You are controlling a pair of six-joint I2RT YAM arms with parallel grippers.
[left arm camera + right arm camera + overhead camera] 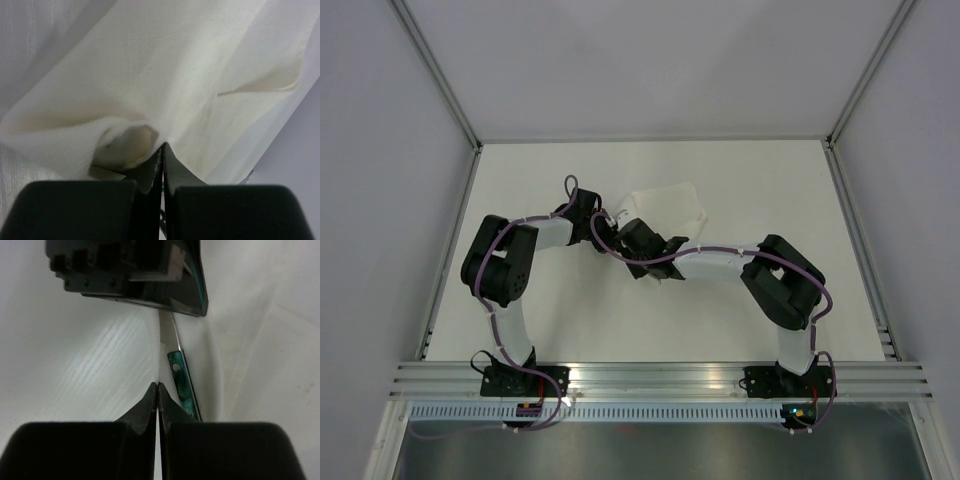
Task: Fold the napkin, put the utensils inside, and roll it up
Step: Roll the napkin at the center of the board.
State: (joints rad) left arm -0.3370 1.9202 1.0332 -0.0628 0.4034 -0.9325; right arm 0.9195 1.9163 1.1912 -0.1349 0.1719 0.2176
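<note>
Supporting worktop: white, with both arms reaching inward from your near edge and meeting near its middle.
Napkin: you see it lying mostly flat just beyond where the two claws meet, raised only near them. In the left wrist view it rises in soft folds, with a small pocket just left of the fingertips.
Left claw: fingers pressed together, with a pinch of napkin caught at the tips.
Right claw: fingers closed tip to tip on a crease of the napkin, facing the left claw, which fills the top of the right wrist view.
Utensil: teal-green handle with a small hole and a thin metal blade. It lies in a fold of the napkin just right of the right claw's tips, its blade end running towards the left claw.
</note>
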